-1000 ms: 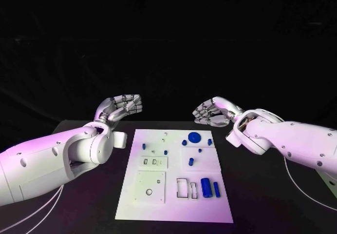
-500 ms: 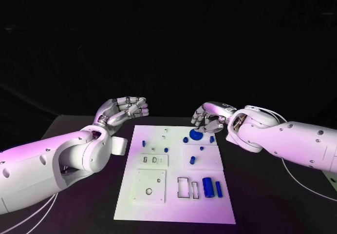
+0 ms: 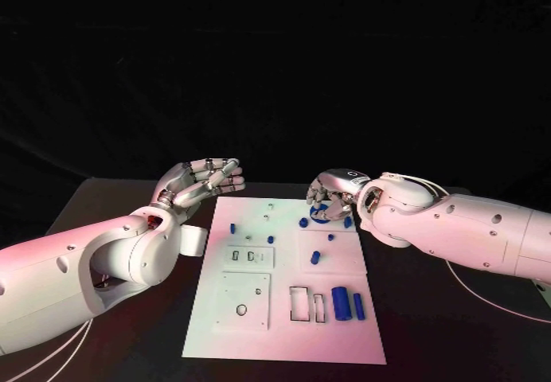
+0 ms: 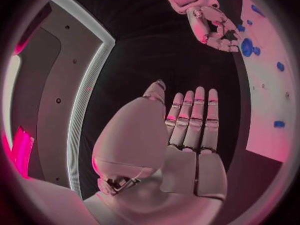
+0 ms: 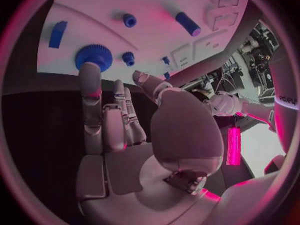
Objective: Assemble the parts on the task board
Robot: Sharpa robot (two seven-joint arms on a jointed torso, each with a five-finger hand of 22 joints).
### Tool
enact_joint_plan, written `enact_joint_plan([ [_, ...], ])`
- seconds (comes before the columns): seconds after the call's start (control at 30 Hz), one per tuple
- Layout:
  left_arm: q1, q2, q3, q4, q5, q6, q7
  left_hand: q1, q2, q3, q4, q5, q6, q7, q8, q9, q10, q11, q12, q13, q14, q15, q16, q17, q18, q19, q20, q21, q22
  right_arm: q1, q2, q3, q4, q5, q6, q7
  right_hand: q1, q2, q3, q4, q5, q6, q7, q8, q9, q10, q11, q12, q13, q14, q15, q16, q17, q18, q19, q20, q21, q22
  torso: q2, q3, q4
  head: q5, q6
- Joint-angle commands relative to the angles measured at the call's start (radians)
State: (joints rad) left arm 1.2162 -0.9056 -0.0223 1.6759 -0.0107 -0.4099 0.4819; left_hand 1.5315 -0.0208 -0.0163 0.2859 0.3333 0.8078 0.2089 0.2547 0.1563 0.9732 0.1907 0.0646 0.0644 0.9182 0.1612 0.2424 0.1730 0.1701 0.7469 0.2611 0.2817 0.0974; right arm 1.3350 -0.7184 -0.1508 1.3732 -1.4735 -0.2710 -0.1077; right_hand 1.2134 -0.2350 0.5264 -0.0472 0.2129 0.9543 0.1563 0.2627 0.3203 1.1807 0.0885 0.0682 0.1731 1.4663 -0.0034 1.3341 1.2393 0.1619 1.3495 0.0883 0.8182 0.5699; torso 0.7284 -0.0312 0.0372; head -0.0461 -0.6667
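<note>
Black table (image 3: 115, 199) carries the white board (image 3: 287, 318) lengthwise away from the robot; gear (image 5: 94, 56) teeth are seen by the right wrist. Both hands, left (image 3: 205, 180) and right (image 3: 333, 195), are empty, fingers apart.

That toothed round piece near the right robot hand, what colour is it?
Blue. The gear shows best in the right wrist view, lying on the white task board.

A robotics lab or test cell: a black table (image 3: 127, 199) stands before a black backdrop (image 3: 275, 79), with a white task board (image 3: 247, 338) laid out at its middle, and the right wrist view catches cluttered equipment (image 5: 253, 50) past the table's edge
</note>
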Motion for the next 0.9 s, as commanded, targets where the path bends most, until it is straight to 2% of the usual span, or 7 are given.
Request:
enact_joint_plan([
  [0.03, 0.004, 0.0, 0.001, 0.005, 0.025, 0.032, 0.012, -0.011, -0.001, -0.006, 0.0, -0.007, -0.007, 0.023, -0.006, -0.001, -0.009, 0.001, -0.002, -0.001, -0.009, -0.001, -0.006, 0.001, 0.011, 0.002, 0.007, -0.004, -0.001, -0.002, 0.007, 0.0, -0.004, -0.035, 0.01, -0.045, 0.001, -0.008, -0.002, 0.006, 0.007, -0.008, 0.001, -0.004, 0.002, -0.02, 0.004, -0.004, -0.005, 0.05, 0.006, 0.012, 0.01, -0.013, -0.012, 0.0, 0.012, 0.013, 0.011, -0.0061, 0.0083, -0.003, -0.002],
  [0.3, 0.009, -0.001, 0.002, 0.004, 0.029, 0.035, 0.005, -0.014, 0.0, -0.008, 0.001, -0.008, -0.009, 0.024, -0.007, -0.001, -0.015, 0.002, -0.001, -0.001, -0.013, -0.001, -0.006, 0.002, 0.011, 0.003, 0.008, -0.004, -0.002, -0.006, 0.014, -0.001, -0.003, -0.044, 0.009, -0.057, 0.0, -0.013, -0.016, 0.014, 0.017, -0.021, 0.001, -0.011, 0.007, -0.031, 0.004, 0.002, -0.005, 0.054, 0.008, 0.045, 0.044, -0.015, -0.014, 0.006, 0.063, 0.073, 0.018, -0.0104, 0.0151, -0.011, 0.002],
  [0.37, 0.01, -0.001, 0.002, 0.002, 0.029, 0.035, 0.003, -0.014, 0.0, -0.008, 0.001, -0.008, -0.009, 0.024, -0.007, -0.001, -0.015, 0.002, -0.001, -0.001, -0.013, -0.001, -0.006, 0.002, 0.011, 0.003, 0.008, -0.004, -0.002, -0.007, 0.016, -0.001, -0.003, -0.045, 0.012, -0.057, 0.001, -0.012, -0.018, 0.016, 0.017, -0.022, 0.0, -0.012, 0.008, -0.033, 0.004, 0.003, -0.004, 0.055, 0.008, 0.05, 0.048, -0.015, -0.016, 0.007, 0.069, 0.079, 0.021, -0.0106, 0.0151, -0.009, 0.003],
  [0.43, 0.011, -0.001, 0.002, -0.002, 0.029, 0.034, 0.002, -0.015, 0.0, -0.009, 0.001, -0.008, -0.01, 0.024, -0.007, -0.001, -0.016, 0.002, -0.001, -0.001, -0.013, 0.0, -0.006, 0.003, 0.011, 0.003, 0.008, -0.004, -0.002, -0.008, 0.017, -0.002, -0.001, -0.046, 0.019, -0.058, 0.006, -0.01, -0.018, 0.016, 0.018, -0.019, -0.001, -0.01, 0.011, -0.031, 0.003, 0.006, -0.003, 0.055, 0.008, 0.055, 0.052, -0.014, -0.019, 0.008, 0.078, 0.089, 0.025, -0.0105, 0.0183, -0.01, 0.002],
  [0.77, 0.012, -0.003, 0.002, -0.01, 0.031, 0.033, -0.002, -0.016, 0.0, -0.009, 0.001, -0.009, -0.01, 0.024, -0.007, -0.001, -0.016, 0.002, -0.001, -0.001, -0.013, 0.0, -0.006, 0.003, 0.011, 0.003, 0.008, -0.004, -0.002, -0.015, 0.017, -0.003, -0.001, -0.044, 0.049, -0.059, 0.011, -0.009, -0.02, 0.017, 0.019, -0.009, -0.001, -0.005, 0.017, -0.035, 0.004, 0.008, -0.001, 0.055, 0.009, 0.064, 0.058, -0.015, -0.023, 0.01, 0.096, 0.11, 0.035, -0.0128, 0.0223, -0.01, 0.015],
  [0.9, 0.012, -0.003, 0.002, -0.01, 0.031, 0.034, -0.003, -0.017, 0.0, -0.01, 0.001, -0.009, -0.01, 0.025, -0.007, -0.001, -0.017, 0.002, 0.0, -0.001, -0.014, 0.0, -0.006, 0.003, 0.011, 0.003, 0.008, -0.004, -0.003, -0.018, 0.017, -0.003, 0.001, -0.043, 0.054, -0.058, 0.013, -0.007, -0.019, 0.019, 0.02, -0.005, 0.0, -0.003, 0.019, -0.038, 0.005, 0.007, -0.001, 0.055, 0.009, 0.068, 0.062, -0.015, -0.024, 0.011, 0.103, 0.118, 0.038, -0.0135, 0.0236, -0.009, 0.015],
])
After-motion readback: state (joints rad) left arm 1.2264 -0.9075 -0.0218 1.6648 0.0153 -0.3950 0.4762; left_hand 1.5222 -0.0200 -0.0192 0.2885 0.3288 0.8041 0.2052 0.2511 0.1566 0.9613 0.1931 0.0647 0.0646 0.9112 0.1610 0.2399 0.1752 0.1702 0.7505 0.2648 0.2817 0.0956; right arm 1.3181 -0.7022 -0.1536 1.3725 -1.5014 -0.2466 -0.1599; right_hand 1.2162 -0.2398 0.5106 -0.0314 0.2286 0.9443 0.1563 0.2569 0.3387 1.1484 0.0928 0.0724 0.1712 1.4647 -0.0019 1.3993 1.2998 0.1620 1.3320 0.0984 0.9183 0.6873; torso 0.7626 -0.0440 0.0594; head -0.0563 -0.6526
